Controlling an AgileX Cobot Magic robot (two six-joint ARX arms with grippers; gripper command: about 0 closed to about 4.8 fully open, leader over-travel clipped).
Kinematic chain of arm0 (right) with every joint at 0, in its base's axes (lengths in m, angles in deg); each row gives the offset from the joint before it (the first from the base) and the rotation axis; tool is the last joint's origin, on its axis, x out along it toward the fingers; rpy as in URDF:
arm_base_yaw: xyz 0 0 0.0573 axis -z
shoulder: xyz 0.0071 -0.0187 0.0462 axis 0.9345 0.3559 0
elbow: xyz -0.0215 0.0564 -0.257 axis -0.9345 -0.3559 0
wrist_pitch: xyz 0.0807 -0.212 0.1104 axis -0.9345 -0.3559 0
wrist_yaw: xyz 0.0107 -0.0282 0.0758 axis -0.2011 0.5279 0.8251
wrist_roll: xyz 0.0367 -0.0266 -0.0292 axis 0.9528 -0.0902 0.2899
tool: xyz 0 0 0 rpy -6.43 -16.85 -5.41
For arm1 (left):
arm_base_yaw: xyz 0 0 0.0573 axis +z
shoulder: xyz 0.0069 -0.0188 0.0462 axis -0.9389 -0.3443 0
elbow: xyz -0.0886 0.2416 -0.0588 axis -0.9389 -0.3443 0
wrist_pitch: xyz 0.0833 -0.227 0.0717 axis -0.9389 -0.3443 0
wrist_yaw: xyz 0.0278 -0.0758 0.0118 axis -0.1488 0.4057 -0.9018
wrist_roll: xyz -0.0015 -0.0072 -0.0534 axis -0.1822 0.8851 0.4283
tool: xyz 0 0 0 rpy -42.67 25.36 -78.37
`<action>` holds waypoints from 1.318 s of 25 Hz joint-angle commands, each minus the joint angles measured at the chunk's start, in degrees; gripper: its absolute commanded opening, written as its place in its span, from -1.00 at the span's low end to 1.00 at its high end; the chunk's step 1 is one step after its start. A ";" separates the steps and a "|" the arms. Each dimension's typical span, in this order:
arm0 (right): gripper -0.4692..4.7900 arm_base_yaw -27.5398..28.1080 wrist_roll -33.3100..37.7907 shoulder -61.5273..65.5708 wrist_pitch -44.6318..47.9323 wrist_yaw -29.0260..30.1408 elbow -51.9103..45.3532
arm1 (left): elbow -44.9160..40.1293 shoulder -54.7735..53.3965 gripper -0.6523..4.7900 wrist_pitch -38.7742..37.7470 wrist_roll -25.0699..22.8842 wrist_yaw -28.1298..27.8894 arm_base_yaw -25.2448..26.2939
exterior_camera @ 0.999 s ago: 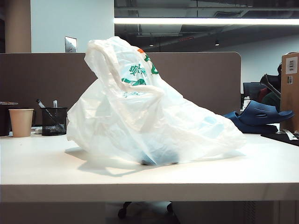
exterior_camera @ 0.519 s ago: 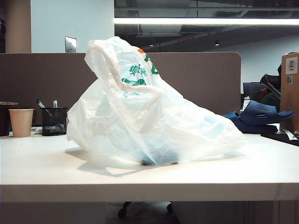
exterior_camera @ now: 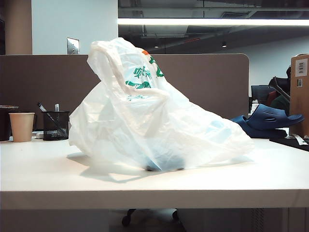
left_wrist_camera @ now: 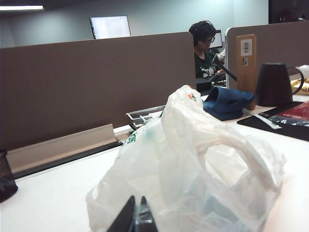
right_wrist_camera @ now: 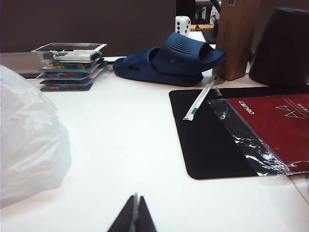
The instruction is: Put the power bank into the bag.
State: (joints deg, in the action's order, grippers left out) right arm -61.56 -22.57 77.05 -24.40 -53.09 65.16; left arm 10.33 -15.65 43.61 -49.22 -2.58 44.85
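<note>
Translucent white plastic, thin and heavily crinkled, makes up the bag [exterior_camera: 149,116], which stands heaped in the middle of the exterior view on the smooth white table [exterior_camera: 145,186]. It rises to a peak in the upper left of its mass, where green printed characters show, and slopes down in long creases toward the lower right, so its long axis runs diagonally from upper left to lower right. A soft loop handle curls along its left flank. Low in the bag, near the table, a pale blue shape shows through the film with a dark patch under it; whether that is the power bank cannot be told.

At the far left stand a matte paper cup [exterior_camera: 22,126] and a black wire-mesh pen holder [exterior_camera: 56,125]. At the right edge lies a dark blue foam clog [exterior_camera: 270,121], rounded and ribbed.

In the left wrist view the left gripper [left_wrist_camera: 133,218] sits at the bottom edge, its dark jaws nearly closed, just in front of the bag. In the right wrist view the right gripper [right_wrist_camera: 134,216] is closed on nothing, above bare table, with a black mat [right_wrist_camera: 212,140] and a glossy red paper packet [right_wrist_camera: 277,125] toward the right.
</note>
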 commanded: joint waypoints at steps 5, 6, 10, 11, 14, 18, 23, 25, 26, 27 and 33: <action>-0.84 -0.04 -0.42 -0.37 1.16 -0.15 0.11 | 0.15 -0.02 -0.78 0.50 -3.74 -3.45 0.11; -0.84 -0.04 -0.42 -0.37 1.16 -0.15 0.11 | 0.17 -0.02 -0.78 0.39 -4.57 -4.11 0.11; -0.84 -0.04 -0.42 -0.37 1.16 -0.13 0.11 | 0.15 -0.02 -0.78 0.31 -4.81 -5.99 0.13; -0.84 -0.04 -0.42 -0.37 1.14 -0.09 0.11 | 0.15 -0.04 -0.78 0.26 -4.83 -6.01 0.13; -0.84 -0.04 -0.42 -0.37 1.16 0.07 0.11 | 0.15 -0.04 -0.78 0.09 -5.88 -7.72 0.13; -0.84 -0.07 -0.37 -0.37 0.98 0.07 0.11 | 0.15 -0.04 -0.78 -0.17 -5.57 -7.69 0.13; -0.84 -0.07 -0.17 -0.37 0.74 0.70 0.11 | 0.17 -0.04 -0.78 -0.68 -5.42 -1.25 0.11; -0.84 -0.09 -0.17 -0.37 0.70 2.27 0.11 | 0.17 -0.04 -0.78 -1.22 -5.42 1.46 0.11; -0.84 -0.09 -0.17 -0.37 0.63 3.06 0.11 | 0.17 -0.04 -0.78 -1.49 -5.40 1.73 0.11; -0.84 -0.09 -0.15 -0.37 0.57 3.76 0.11 | 0.17 -0.04 -0.78 -2.14 -5.01 1.81 0.11; -0.84 -0.09 -0.17 -0.37 -0.72 4.42 0.09 | 0.17 -0.04 -0.78 -6.95 4.44 1.75 0.11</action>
State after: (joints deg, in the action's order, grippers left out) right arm -61.58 -22.82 77.05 -24.84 -48.76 65.05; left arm 10.33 -15.62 38.12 -49.31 -1.16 44.85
